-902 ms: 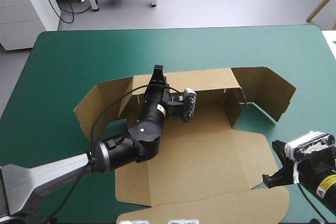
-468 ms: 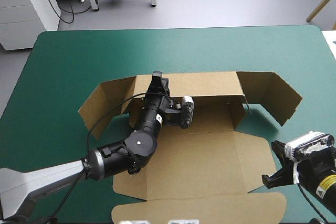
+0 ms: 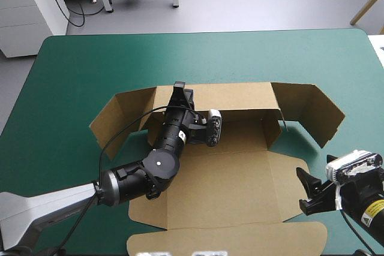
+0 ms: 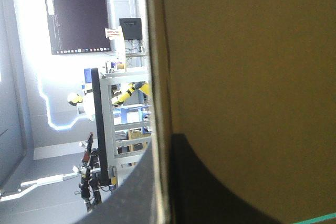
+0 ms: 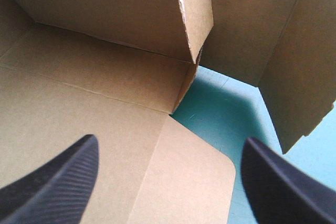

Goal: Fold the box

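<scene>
The brown box (image 3: 228, 178) lies in the middle of the table, base and lid flat, its long back wall (image 3: 234, 97) raised with angled wings at both ends. My left gripper (image 3: 179, 89) sits at that wall's top edge, shut on the box; in the left wrist view the board's edge (image 4: 157, 77) runs between the black fingers (image 4: 210, 187). My right gripper (image 3: 301, 191) hovers off the box's right front flap, open. Seen from the right wrist, its fingers (image 5: 58, 182) stand wide apart over the rounded flap (image 5: 189, 182), touching nothing.
The teal-green cover (image 3: 198, 58) runs bare from the box to the far edge. A raised side flap (image 5: 191, 14) and the right wing (image 5: 299, 77) stand ahead of my right gripper, with a patch of cover (image 5: 220, 108) between them. The front flap (image 3: 228, 241) reaches the near edge.
My right gripper has opened; it was shut earlier. Before that the left arm drew back toward the near left and the back wall's wings shifted slightly right; it has since held still.
</scene>
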Robot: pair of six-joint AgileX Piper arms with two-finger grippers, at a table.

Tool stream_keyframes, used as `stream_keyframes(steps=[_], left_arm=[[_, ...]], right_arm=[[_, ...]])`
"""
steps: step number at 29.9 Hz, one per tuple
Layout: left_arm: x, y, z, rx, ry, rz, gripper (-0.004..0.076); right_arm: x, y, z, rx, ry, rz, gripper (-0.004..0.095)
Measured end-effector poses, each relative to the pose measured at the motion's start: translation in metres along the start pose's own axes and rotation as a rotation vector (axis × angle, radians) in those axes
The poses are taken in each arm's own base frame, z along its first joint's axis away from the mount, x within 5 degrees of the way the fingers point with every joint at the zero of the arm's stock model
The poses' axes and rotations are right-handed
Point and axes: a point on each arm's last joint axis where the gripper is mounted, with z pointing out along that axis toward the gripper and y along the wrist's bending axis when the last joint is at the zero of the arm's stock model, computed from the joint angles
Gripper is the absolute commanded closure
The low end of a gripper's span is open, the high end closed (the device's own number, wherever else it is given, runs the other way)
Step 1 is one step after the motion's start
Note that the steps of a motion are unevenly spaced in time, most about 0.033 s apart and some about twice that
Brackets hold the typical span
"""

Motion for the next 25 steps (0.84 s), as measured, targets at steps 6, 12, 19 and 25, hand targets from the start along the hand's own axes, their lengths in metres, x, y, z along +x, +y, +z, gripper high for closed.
stream_keyframes(steps=[6, 12, 19, 25], left_arm=[[0.0, 0.0, 0.0, 0.001, 0.0, -0.082, 0.0734], [0.0, -0.001, 0.0, 0.001, 0.001, -0.092, 0.0734], [0.0, -0.001, 0.0, 0.001, 0.001, -0.093, 0.0734], [0.0, 0.0, 0.0, -0.004, -0.003, -0.08, 0.0734]], right_arm=[[-0.002, 0.0, 0.001, -0.003, -0.02, 0.045, 0.0071], [-0.012, -0.004, 0.024, 0.07, 0.061, 0.064, 0.0071], [-0.07, -0.01, 0.063, 0.203, 0.123, -0.015, 0.0071], [-0.126, -0.017, 0.093, 0.3, 0.141, -0.086, 0.0071]])
